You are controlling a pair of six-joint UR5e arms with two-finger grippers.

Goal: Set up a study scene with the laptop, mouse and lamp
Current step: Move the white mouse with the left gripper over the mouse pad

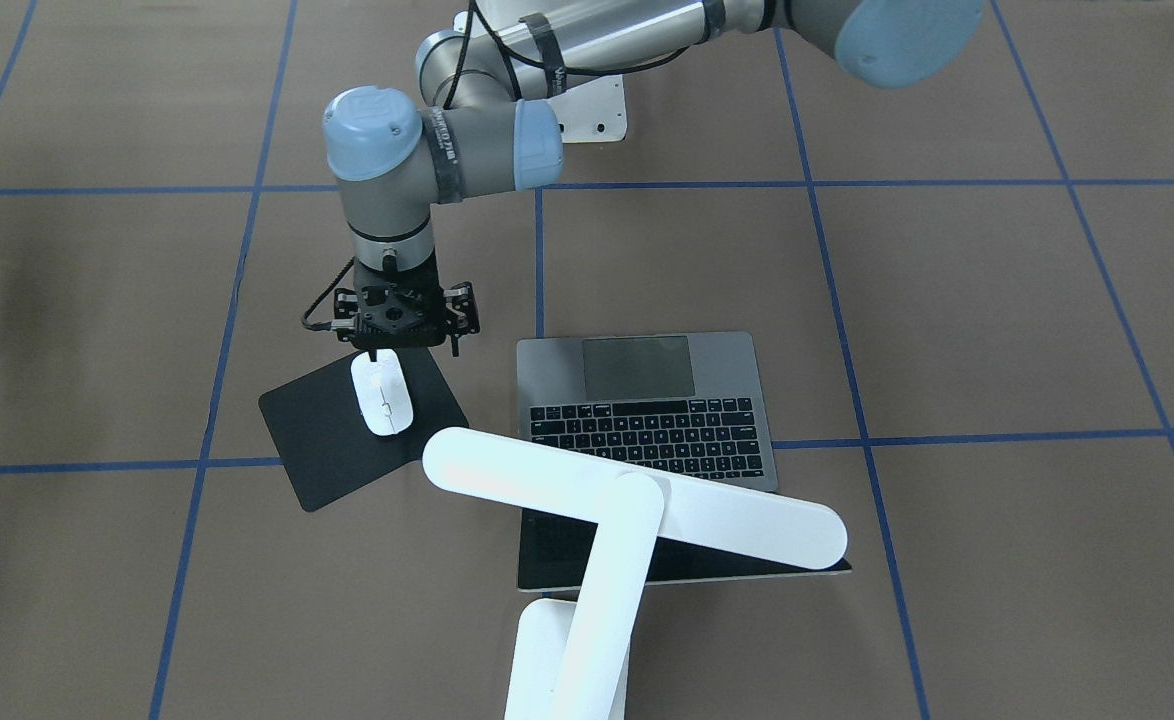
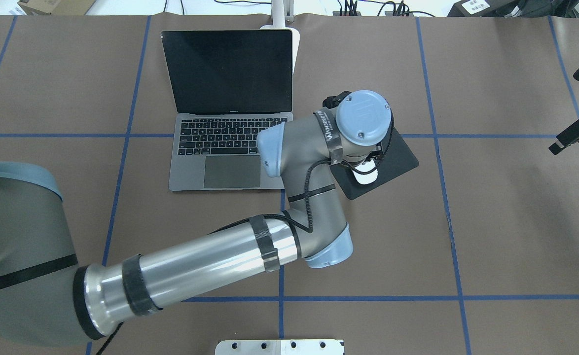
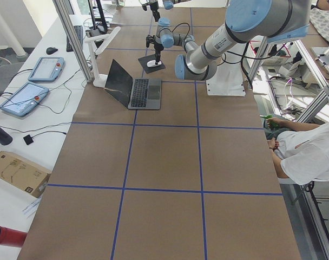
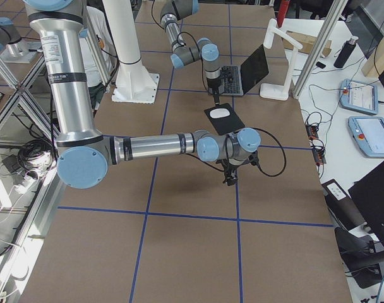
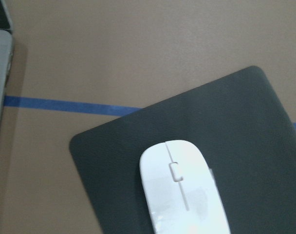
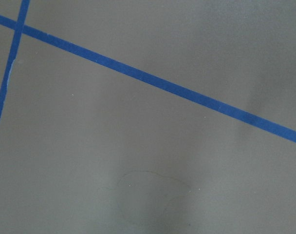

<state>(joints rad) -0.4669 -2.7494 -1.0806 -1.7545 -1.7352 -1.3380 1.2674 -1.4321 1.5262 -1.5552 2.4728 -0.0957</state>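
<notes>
While the left arm is standing bent over the counter [image 1: 947,300], you are looking at its left gripper [image 1: 415,350] hanging point-down just above the mouse [image 1: 383,396]. Its jaws are spread and pinching nothing, and you cannot tell whether a tip is touching the mouse. The mouse is lying flat on the black mat [image 1: 327,455], toward the mat's corner nearer the robot. That mat is sitting skewed to the blue tape lines [image 1: 947,183], just beside the laptop [image 1: 647,405], on the robot's right of it. The laptop is standing open, its dark screen facing the robot and its trackpad nearest the robot. The lamp [image 1: 637,510] is standing just behind the screen, on the side away from the robot; from the front-facing camera you are seeing its bar head crossing the lid. The right gripper [image 4: 229,180] is hanging low over bare brown counter, well apart from the mat, and its jaws are standing wide open. A person [image 3: 310,154] in a white top is sitting at the counter's side.
</notes>
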